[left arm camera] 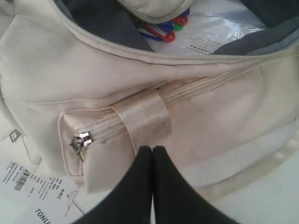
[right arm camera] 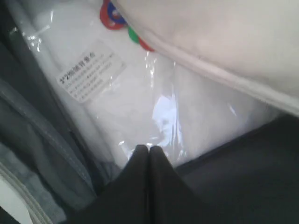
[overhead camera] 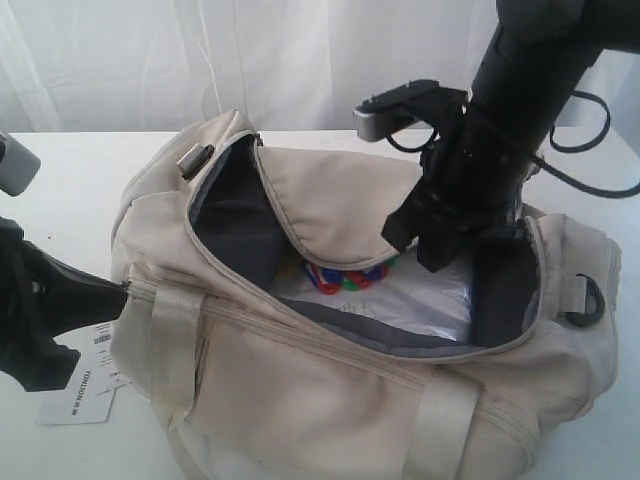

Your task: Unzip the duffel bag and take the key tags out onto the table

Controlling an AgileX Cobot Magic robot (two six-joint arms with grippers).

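The cream duffel bag (overhead camera: 300,390) lies on the white table (overhead camera: 60,170) with its main zipper open and the flap (overhead camera: 340,210) folded back over dark grey lining. The key tags (overhead camera: 345,277), in red, green and blue, peek out from under the flap, half hidden. They also show in both wrist views (left arm camera: 166,29) (right arm camera: 112,16). My right gripper (overhead camera: 428,250) hangs shut inside the opening, its tips (right arm camera: 148,148) just over a clear plastic packet and apart from the tags. My left gripper (left arm camera: 152,148) is closed on a pinch of the bag's fabric, its tips against the bag's webbing strap (left arm camera: 142,119).
A clear plastic packet (overhead camera: 420,300) with a printed label (right arm camera: 91,70) fills the bag's floor. A white paper barcode label (overhead camera: 85,385) lies on the table by the bag's left end. A side-pocket zipper pull (left arm camera: 79,141) and a black D-ring (overhead camera: 588,300) stick out.
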